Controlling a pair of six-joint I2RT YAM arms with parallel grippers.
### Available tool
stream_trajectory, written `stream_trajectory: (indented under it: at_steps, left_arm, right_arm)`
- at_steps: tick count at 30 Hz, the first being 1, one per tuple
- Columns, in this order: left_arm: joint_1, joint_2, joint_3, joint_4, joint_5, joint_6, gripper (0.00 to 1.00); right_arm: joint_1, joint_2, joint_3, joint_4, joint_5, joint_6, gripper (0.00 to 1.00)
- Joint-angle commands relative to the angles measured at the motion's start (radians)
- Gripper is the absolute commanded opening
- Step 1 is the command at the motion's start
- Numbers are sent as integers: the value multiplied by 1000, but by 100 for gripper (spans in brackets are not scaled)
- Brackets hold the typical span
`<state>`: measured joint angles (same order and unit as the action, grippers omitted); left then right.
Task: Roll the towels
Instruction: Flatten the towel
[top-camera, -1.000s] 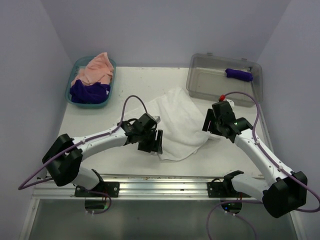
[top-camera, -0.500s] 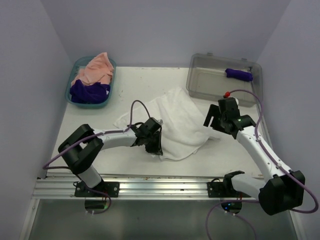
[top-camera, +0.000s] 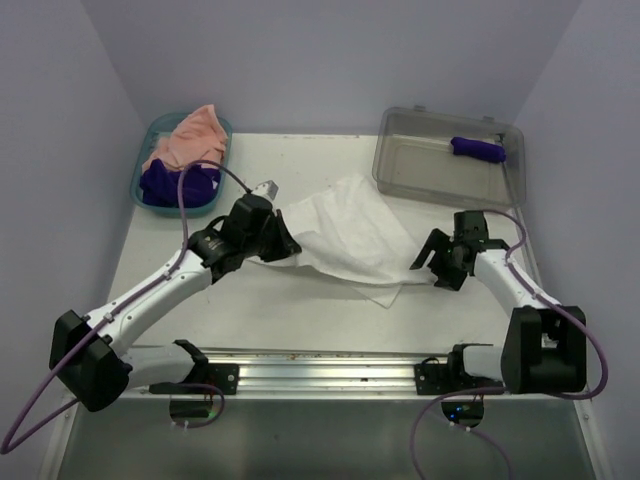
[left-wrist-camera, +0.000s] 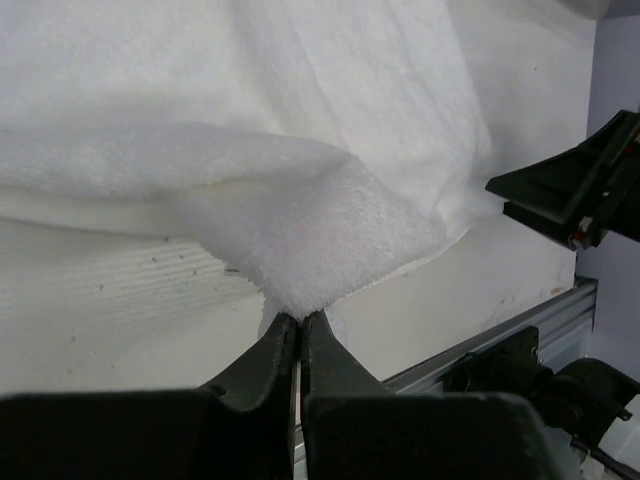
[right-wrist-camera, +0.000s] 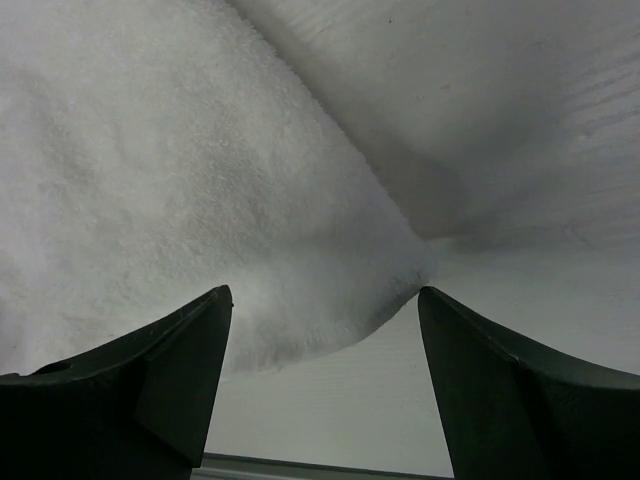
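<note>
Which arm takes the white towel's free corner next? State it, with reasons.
Right. The right gripper is open, with a corner of the white towel just ahead between its jaws; the left gripper is shut on another corner.

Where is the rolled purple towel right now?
In the top view, the rolled purple towel lies inside the clear grey bin, against its far right end, at the far right corner of the table.
</note>
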<state>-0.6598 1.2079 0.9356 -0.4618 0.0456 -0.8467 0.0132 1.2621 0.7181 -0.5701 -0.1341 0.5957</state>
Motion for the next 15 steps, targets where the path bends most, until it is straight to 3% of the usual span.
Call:
stream_trajectory:
  at_steps: [1, 5, 8, 9, 10, 15]
  left_arm:
    - [26, -8, 101, -84, -41, 40, 0]
    - [34, 12, 156, -95, -33, 66, 0]
    - [37, 28, 184, -101, -26, 81, 0]
    - [37, 31, 190, -103, -27, 84, 0]
    - [42, 42, 195, -101, -24, 90, 0]
    - [117, 122, 296, -92, 38, 185, 0]
  right_arm:
    - [1, 38, -14, 102, -85, 38, 79]
    - [1, 85, -57, 168, -90, 76, 75]
    - [2, 86, -59, 209, -39, 96, 39]
    - [2, 85, -48, 216, -12, 107, 12]
    - [2, 86, -31, 216, 25, 111, 2]
    - [-2, 132, 254, 145, 100, 105, 0]
